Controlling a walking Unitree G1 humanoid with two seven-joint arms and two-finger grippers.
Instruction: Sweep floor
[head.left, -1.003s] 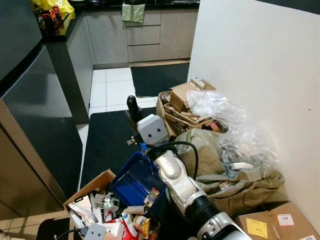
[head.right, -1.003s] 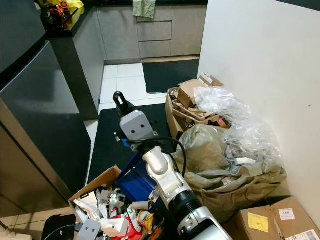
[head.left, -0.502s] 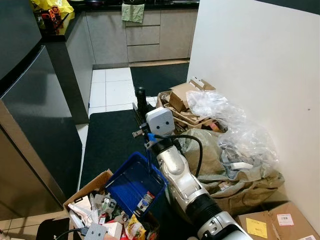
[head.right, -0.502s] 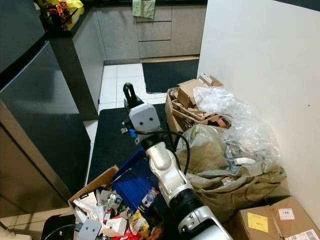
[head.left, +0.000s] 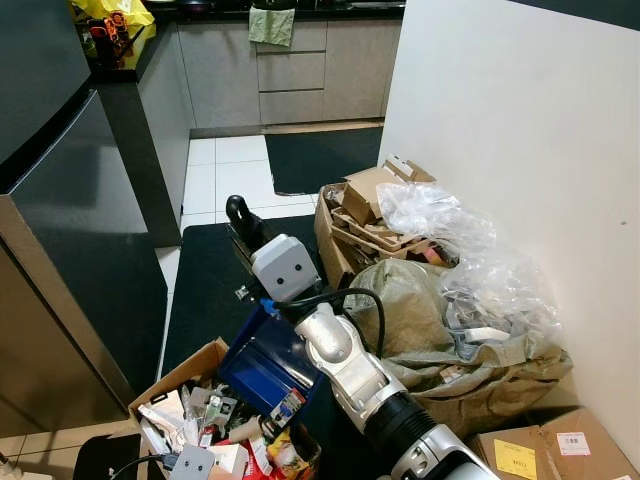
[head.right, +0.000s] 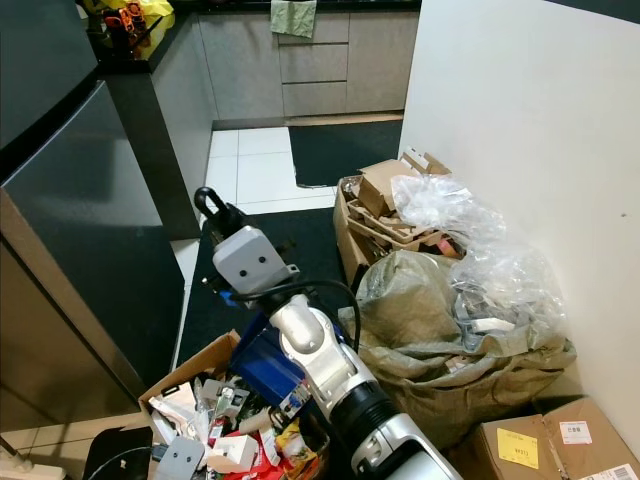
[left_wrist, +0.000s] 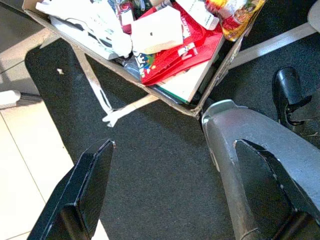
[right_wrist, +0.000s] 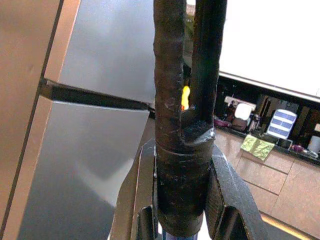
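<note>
Yellow label (head.left: 514, 457) on cardboard box (head.left: 530, 448); its writing is unreadable.

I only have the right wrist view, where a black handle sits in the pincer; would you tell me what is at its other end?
Observer: A blue dustpan. The right pincer is shut on its handle, and the pan is tilted with its mouth down.
Operator: Thank you. What lies under the pan?
Observer: An open cardboard box full of wrappers and other rubbish; the pan's lower edge is over its contents.
Operator: And where is the other arm?
Observer: The left pincer is open and holds nothing, low over the black mat beside that box.
</note>
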